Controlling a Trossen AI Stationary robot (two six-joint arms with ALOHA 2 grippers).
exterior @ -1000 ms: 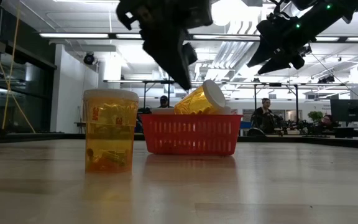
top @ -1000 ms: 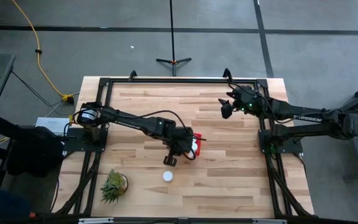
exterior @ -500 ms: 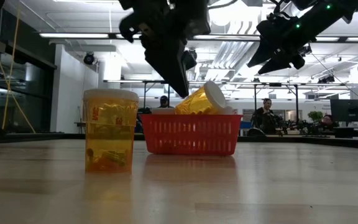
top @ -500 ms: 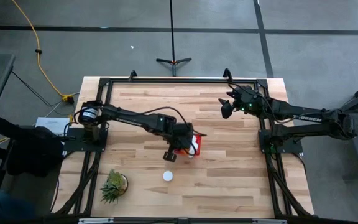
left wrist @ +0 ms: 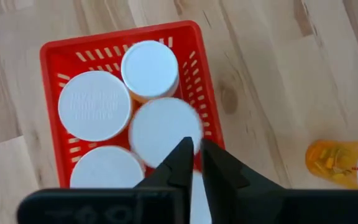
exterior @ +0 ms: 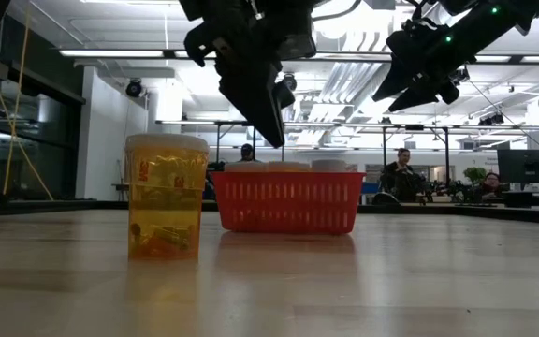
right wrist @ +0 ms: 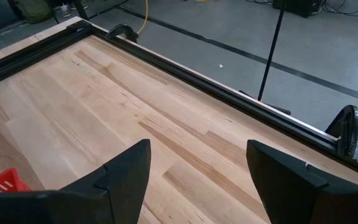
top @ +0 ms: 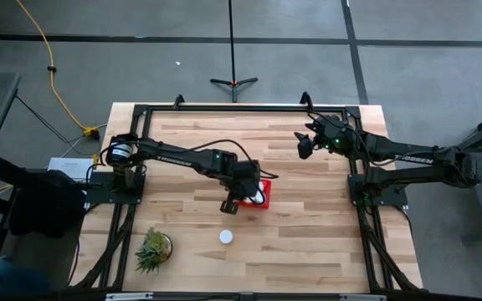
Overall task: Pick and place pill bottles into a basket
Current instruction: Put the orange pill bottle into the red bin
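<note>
Five white-capped pill bottles (left wrist: 94, 106) were seen upright inside the red basket (left wrist: 202, 102) at the counter's (top: 308, 226) middle, while one bottle (exterior: 166, 196) was left standing on the counter nearby. The left pincer (left wrist: 196, 163) was held just above the basket, closed and empty. The right pincer (right wrist: 197, 163) was held open near the far right edge.

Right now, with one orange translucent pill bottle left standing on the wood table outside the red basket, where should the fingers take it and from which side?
Grip the orange translucent pill bottle across its round body just under the white cap, coming straight down from above. It stands upright and apart from the red slotted basket, with open table all round, so either arm's fingers should fit on both sides. The left gripper, nearly shut above the basket, is nearest.
</note>
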